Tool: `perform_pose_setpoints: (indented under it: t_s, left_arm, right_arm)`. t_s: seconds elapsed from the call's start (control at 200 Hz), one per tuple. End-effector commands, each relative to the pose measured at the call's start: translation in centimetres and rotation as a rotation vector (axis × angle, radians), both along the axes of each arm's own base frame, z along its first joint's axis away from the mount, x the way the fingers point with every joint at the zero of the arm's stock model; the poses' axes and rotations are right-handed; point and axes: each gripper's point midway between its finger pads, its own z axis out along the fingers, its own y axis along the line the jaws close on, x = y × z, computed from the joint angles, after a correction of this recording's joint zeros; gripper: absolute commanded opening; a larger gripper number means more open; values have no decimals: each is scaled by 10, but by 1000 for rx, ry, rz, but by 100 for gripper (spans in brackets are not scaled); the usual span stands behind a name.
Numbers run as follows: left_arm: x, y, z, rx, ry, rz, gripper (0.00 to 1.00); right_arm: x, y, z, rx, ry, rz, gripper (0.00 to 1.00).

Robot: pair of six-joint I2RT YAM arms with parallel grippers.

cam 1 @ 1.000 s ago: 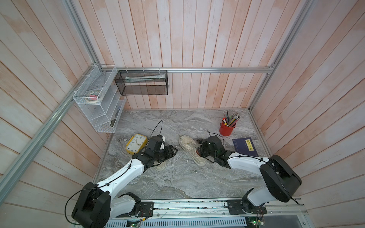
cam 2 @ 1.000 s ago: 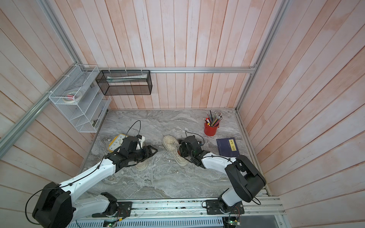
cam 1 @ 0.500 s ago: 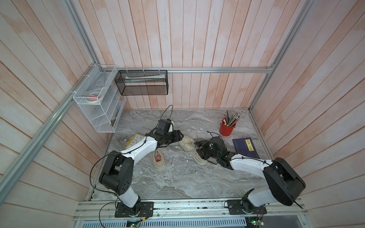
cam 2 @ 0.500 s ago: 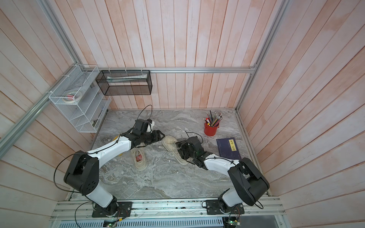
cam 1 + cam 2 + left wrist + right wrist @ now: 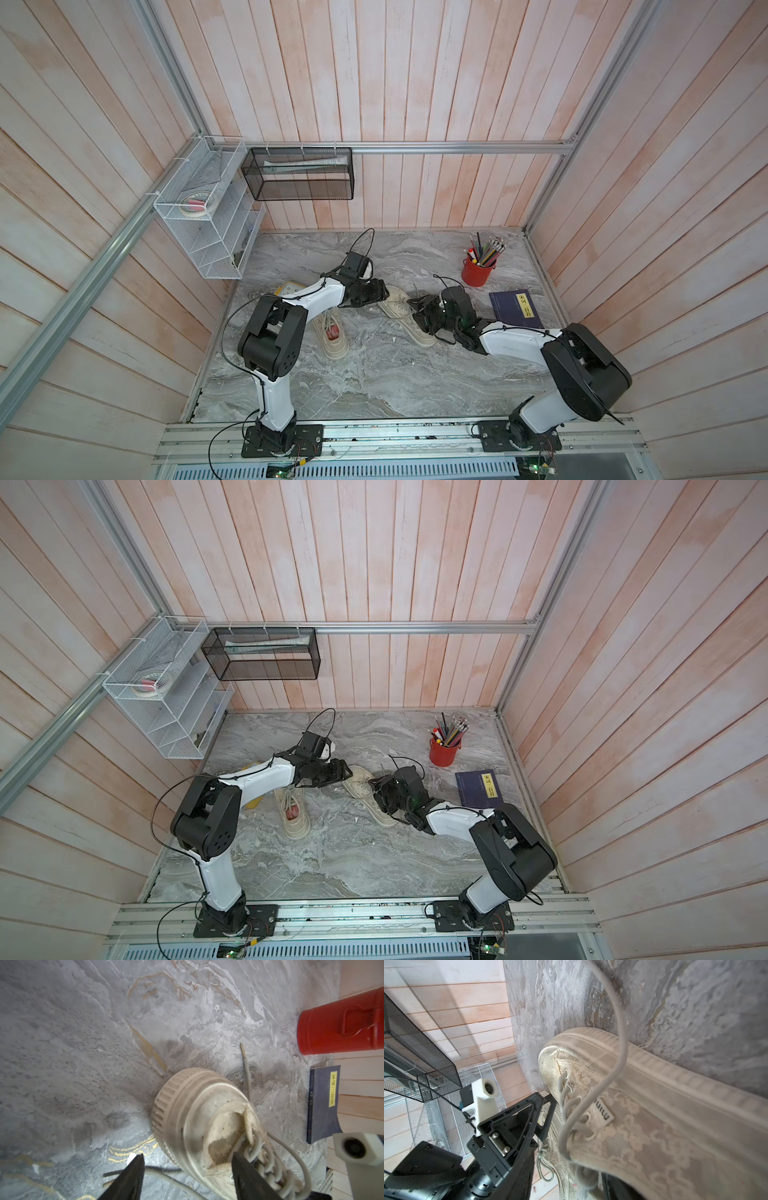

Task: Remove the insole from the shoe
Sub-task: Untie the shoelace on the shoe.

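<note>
The shoe point(image 5: 397, 300) is found at the middle of the surface point(image 5: 374, 374), toe toward 10 o'clock in a top view. No insole is seen, so it is judged to be inside. At the toe end, the fingers point(image 5: 133, 1176) of the left gripper point(image 5: 187, 1154) are spread, with nothing pinched. The right gripper point(image 5: 420, 313) is set at the heel half from 3 o'clock; its fingers are half open, but whether they are moving cannot be told. Bracing is judged in hand. Next, the insole's heel edge must be pinched.
</note>
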Motion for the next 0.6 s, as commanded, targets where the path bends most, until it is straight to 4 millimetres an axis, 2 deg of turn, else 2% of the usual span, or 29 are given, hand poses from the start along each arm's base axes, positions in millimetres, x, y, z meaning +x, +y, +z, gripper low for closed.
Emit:
perform_pose_setpoints:
  t_s: [0.0, 0.135, 0.29, 0.465, 0.595]
  left_arm:
    - [-2, -1, -2, 9, 5, -33, 68]
    - [-6, 0, -12, 24, 29, -53, 64]
    - [-8, 0, -21, 27, 47, -63, 62]
    - [-20, 2, -37, 55, 99, -97, 52]
    - [-31, 4, -47, 77, 119, -113, 51]
  right_arm:
    - [12, 1, 4, -6, -38, 7, 51]
    - [22, 3, 13, 13, -98, 49, 47]
    - [25, 8, 30, 78, -189, 82, 45]
    - [24, 13, 49, 171, -286, 95, 45]
    - [27, 20, 48, 186, -294, 123, 45]
